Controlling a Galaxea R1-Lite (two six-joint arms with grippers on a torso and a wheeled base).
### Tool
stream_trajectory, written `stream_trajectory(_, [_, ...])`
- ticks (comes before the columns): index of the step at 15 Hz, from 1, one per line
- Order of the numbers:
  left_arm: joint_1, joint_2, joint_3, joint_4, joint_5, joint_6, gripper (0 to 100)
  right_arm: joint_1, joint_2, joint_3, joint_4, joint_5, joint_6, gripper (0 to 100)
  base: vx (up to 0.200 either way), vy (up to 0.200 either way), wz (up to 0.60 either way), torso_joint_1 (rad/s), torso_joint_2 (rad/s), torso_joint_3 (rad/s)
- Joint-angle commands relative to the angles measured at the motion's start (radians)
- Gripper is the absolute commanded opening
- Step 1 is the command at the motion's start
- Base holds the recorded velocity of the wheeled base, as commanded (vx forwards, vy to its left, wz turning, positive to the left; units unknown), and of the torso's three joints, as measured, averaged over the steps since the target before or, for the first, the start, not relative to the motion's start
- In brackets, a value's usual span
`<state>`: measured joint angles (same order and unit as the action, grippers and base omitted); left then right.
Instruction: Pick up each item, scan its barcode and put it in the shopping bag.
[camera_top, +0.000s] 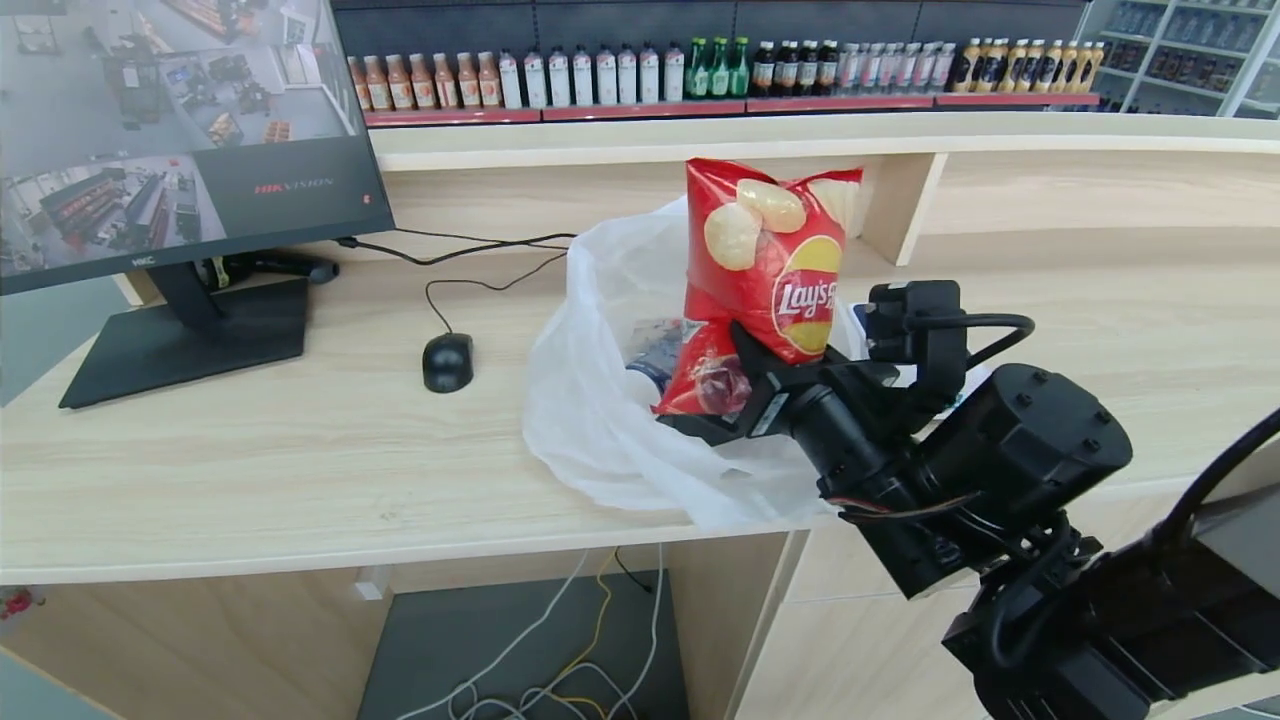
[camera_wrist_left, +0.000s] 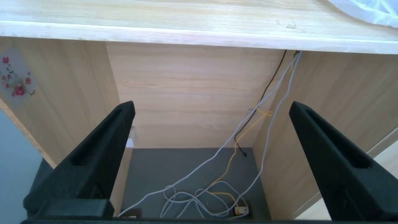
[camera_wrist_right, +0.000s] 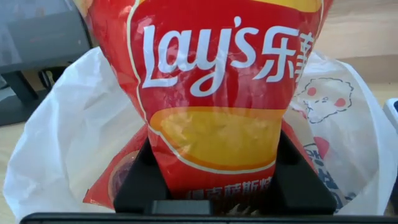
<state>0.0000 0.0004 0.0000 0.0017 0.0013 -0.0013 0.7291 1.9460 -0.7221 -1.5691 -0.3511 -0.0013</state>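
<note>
Above the open mouth of the shopping bag (camera_top: 600, 400), the red chip bag (camera_top: 770, 255) is standing upright in the air. Its lower end is being pinched between the fingers of the right gripper (camera_top: 725, 385). The shopping bag is sitting at the front edge of the wooden counter (camera_top: 250, 450), a dark packet (camera_top: 655, 345) lying inside. A mouse (camera_top: 447, 362) and a monitor (camera_top: 170, 130) are sitting farther left. The left gripper (camera_wrist_left: 211, 112) is hanging below the counter edge, fingers spread wide and gripping nothing, facing loose cables (camera_wrist_left: 186, 199).
</note>
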Motion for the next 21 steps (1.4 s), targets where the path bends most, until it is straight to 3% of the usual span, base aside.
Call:
stream_trajectory(1, [0.000,0.000,0.000,0.000,0.000,0.000,100,0.006,0.013,0.029,-0.002,0.000,0.000,0,0.000,0.000,0.00,0.000,0.00,0.000])
stream_trajectory(19, [0.000,0.000,0.000,0.000,0.000,0.000,100,0.010,0.117,0.004,-0.002,0.009,0.015,0,0.000,0.000,0.00,0.000,0.00,0.000])
stream_trajectory(20, [-0.002,0.000,0.000,0.000,0.000,0.000,100,0.012,0.122,0.003,-0.002,0.007,0.015,100,0.000,0.000,0.00,0.000,0.00,0.000])
stream_trajectory(21, [0.000,0.000,0.000,0.000,0.000,0.000,100,0.012,0.126,0.003,-0.002,0.007,0.015,100,0.000,0.000,0.00,0.000,0.00,0.000])
